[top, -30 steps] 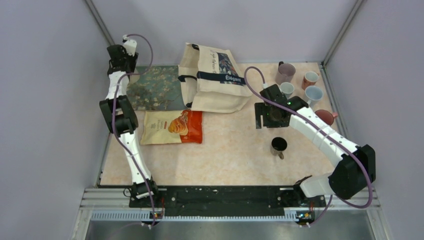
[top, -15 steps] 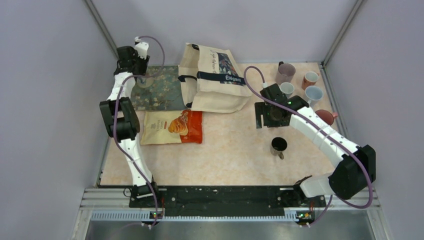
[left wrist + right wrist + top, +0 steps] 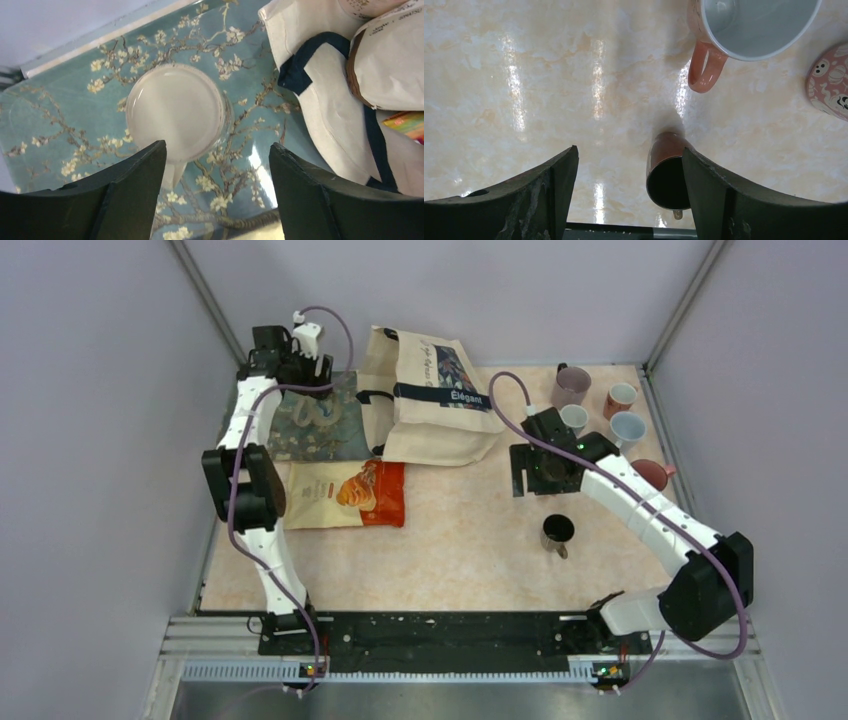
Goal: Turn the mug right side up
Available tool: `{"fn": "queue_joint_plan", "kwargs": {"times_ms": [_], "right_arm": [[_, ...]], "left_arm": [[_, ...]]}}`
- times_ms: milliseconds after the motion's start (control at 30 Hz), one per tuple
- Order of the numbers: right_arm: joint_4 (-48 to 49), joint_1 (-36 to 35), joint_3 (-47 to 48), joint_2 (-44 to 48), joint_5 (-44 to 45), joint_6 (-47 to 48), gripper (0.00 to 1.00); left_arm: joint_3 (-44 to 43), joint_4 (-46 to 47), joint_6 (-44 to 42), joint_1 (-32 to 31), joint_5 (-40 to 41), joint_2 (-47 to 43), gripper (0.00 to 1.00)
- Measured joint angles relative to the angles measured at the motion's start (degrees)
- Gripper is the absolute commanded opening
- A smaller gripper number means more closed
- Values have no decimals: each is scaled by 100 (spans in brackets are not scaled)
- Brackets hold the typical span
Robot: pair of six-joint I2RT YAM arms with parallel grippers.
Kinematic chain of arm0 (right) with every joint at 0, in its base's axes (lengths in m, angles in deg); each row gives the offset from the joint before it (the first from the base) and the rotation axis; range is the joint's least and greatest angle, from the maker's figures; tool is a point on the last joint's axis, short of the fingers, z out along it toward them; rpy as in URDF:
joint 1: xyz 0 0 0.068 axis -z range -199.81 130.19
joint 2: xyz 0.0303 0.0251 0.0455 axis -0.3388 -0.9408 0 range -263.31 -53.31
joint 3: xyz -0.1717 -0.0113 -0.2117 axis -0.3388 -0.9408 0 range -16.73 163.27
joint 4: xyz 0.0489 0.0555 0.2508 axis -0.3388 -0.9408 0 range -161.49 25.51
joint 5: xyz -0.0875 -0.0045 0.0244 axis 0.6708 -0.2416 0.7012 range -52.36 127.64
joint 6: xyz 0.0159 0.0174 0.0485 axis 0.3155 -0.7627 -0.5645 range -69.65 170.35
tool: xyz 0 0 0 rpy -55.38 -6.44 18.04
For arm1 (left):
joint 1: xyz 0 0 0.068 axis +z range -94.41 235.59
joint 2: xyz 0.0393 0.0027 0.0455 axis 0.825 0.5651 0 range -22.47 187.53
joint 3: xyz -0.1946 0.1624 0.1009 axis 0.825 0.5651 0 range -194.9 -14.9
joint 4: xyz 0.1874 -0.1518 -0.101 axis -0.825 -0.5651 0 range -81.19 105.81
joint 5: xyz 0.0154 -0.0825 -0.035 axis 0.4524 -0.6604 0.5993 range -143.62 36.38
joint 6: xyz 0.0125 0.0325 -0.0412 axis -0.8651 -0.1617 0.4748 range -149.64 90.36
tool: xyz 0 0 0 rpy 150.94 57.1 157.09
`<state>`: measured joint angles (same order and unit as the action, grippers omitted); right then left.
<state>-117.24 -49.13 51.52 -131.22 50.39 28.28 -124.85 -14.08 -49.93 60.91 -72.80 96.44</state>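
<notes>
White links point(image 3: 640, 506), black joints point(image 3: 712, 585), purple cables point(image 3: 232, 508); left claw point(image 3: 216, 147), right claw point(image 3: 629, 151) black.

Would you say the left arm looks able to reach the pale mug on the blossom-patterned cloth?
Probably yes: the left end effector hangs open directly over the pale mug, with nothing between them.

The mug point(image 3: 175, 110) hides part of its handle behind a finger point(image 3: 130, 195). The bag point(image 3: 320, 105) and the orange-handled cup point(image 3: 754, 25) run past the edges of their separate frames.

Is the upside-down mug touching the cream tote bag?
Apart. The left wrist view shows a strip of floral fabric between the mug and the tote bag.
</notes>
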Motion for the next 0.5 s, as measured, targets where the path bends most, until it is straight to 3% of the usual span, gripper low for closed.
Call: {"fn": "queue_joint_plan", "kwargs": {"times_ms": [300,500], "right_arm": [[122,0,-120,330,-55,0,76],[249,0,-188,380,-81,2,76]], "left_arm": [[-42,-599,-160,844,-422,-509,81],[-122,-1019,-1023,1268,-678,-245,77]]}}
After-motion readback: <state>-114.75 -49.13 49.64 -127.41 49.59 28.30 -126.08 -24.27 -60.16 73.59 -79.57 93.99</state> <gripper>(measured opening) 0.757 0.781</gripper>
